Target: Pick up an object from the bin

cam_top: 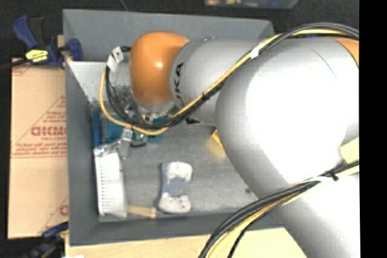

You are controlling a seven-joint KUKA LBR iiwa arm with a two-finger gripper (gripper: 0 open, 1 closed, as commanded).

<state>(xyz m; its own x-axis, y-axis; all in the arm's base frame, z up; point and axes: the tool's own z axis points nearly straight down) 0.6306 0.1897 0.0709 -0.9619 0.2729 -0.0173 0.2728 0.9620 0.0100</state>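
Just left of the pincer [128, 137], hugging the bin [80, 154] wall: a teal box [101, 129]. Not managing to tell whether spread or closed. Probably needing centring over it, descending straight, avoiding the white brush [109, 183] nearby.

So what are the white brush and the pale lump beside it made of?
The brush: fine white bristles, probably nylon, matte; its tan handle looks like bare wood. The pale lump: soft, crumpled, white-and-grey, likely fabric, though I can't be sure.
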